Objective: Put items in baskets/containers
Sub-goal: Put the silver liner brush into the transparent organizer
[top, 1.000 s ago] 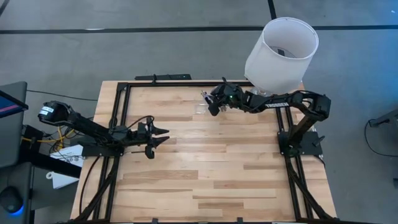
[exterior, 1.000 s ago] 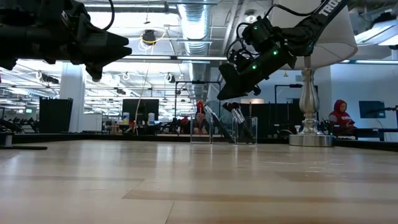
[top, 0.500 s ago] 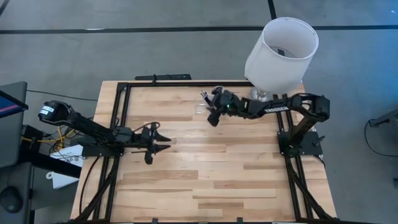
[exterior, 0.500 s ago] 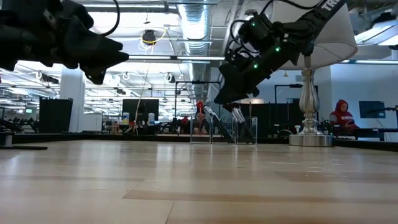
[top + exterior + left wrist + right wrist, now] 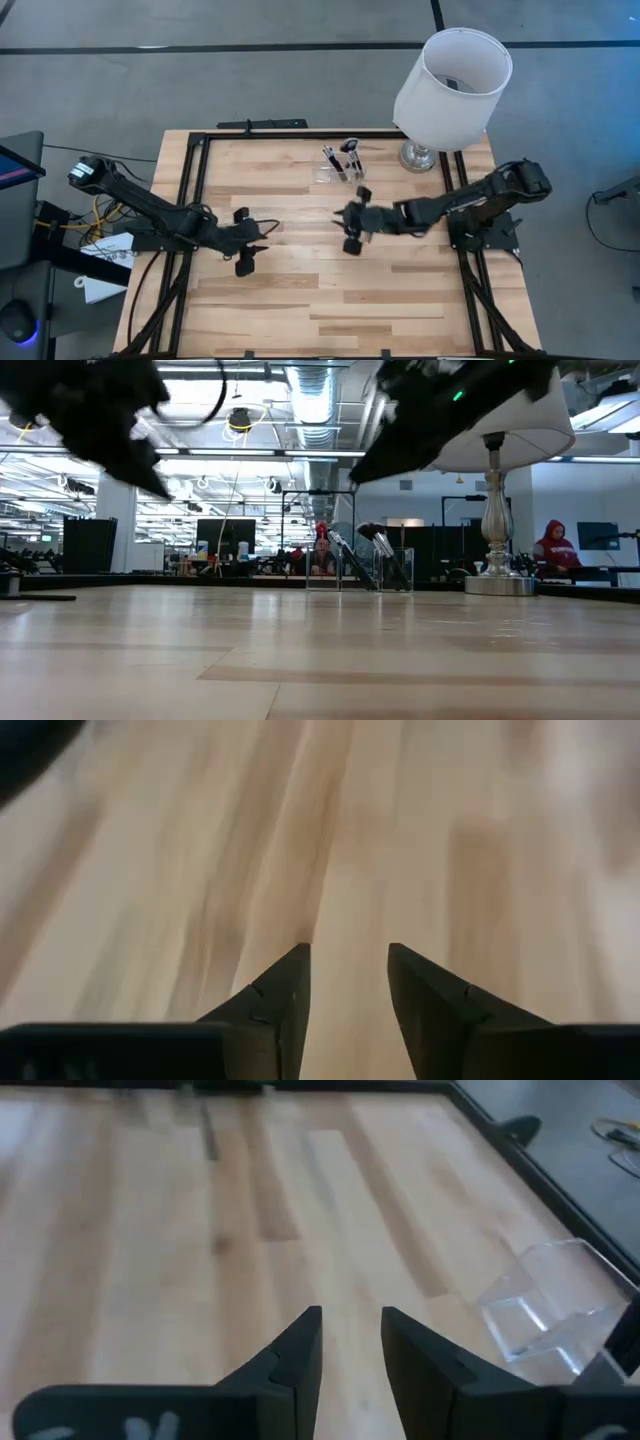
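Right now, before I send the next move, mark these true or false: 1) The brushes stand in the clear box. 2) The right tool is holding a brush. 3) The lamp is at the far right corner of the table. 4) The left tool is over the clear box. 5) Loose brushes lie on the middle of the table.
1) True: brushes lean in the clear box.
2) False: the right tool has nothing between its fingers.
3) True: the lamp stands there.
4) False: the left tool hangs over bare wood, well away from the box.
5) False: none show on the table.
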Controlling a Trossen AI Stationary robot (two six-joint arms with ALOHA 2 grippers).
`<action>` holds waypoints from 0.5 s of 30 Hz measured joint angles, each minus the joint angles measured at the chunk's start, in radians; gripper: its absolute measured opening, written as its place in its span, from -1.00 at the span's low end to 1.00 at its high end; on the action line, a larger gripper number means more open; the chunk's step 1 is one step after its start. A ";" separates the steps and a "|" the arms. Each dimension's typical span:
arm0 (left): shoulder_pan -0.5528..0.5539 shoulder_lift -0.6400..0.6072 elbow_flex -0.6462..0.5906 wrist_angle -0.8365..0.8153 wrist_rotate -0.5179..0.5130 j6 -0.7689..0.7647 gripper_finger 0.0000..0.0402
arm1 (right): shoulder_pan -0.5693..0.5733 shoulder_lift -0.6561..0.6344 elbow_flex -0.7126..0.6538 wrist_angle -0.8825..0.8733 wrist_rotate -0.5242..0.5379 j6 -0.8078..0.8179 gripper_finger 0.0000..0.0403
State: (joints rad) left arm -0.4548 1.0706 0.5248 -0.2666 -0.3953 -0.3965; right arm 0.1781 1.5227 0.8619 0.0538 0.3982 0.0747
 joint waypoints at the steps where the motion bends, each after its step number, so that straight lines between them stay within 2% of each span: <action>1: -0.001 0.009 0.016 -0.083 0.014 -0.038 -0.35 | 0.027 -0.011 0.000 -0.011 0.016 0.006 -0.53; 4: 0.003 0.041 0.033 -0.271 0.088 -0.137 -0.35 | 0.102 -0.035 0.000 -0.041 0.031 0.012 -0.53; 7: 0.009 0.085 0.032 -0.390 0.157 -0.168 -0.35 | 0.159 -0.039 0.000 -0.049 0.033 0.012 -0.53; 15: 0.010 0.156 0.032 -0.442 0.348 -0.171 -0.35 | 0.228 -0.029 -0.001 -0.056 0.083 0.042 -0.53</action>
State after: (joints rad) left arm -0.4446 1.2270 0.5571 -0.7081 -0.0476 -0.5671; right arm 0.4065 1.4940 0.8612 -0.0020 0.4810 0.1165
